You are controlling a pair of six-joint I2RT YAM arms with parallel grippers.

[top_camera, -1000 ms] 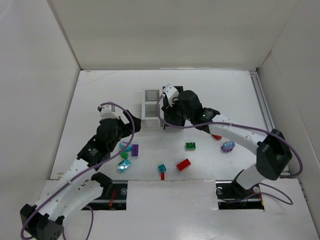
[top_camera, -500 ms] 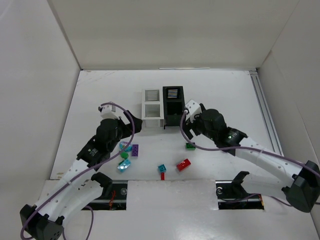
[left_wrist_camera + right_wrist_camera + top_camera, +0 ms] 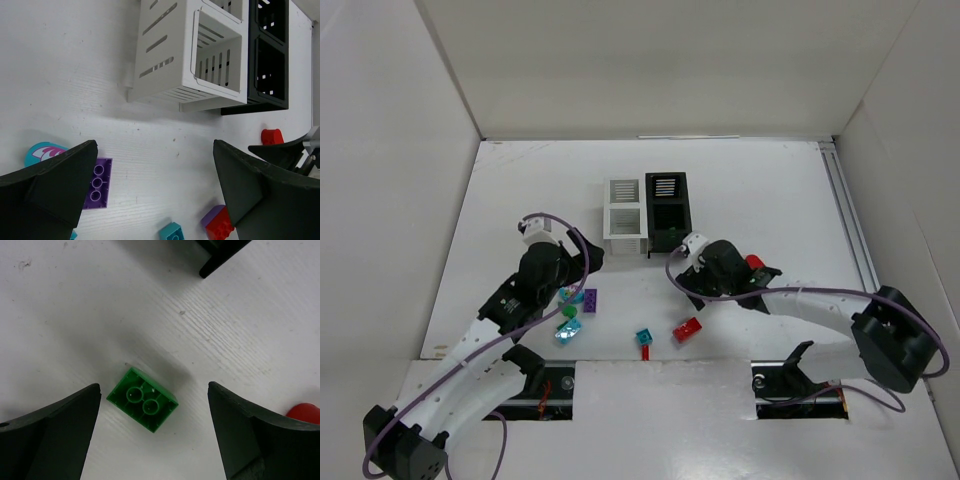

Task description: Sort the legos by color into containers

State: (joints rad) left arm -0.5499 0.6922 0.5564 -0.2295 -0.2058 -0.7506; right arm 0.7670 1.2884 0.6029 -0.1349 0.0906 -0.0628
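Observation:
A green brick lies upside down on the table between the wide-open fingers of my right gripper; nothing is held. In the top view that gripper hangs low over the brick and hides it. My left gripper is open and empty above the table, also in the top view. A purple brick lies by its left finger. A teal brick and a red brick lie nearer. The white bin and the black bin stand side by side behind.
A red piece lies right of my right wrist and shows in the right wrist view. Teal and green pieces cluster near the purple brick. A red brick and a teal brick lie near the front edge.
My right arm has swung back from over the black bin toward the front and come down over the green brick. My left arm has shifted only slightly.

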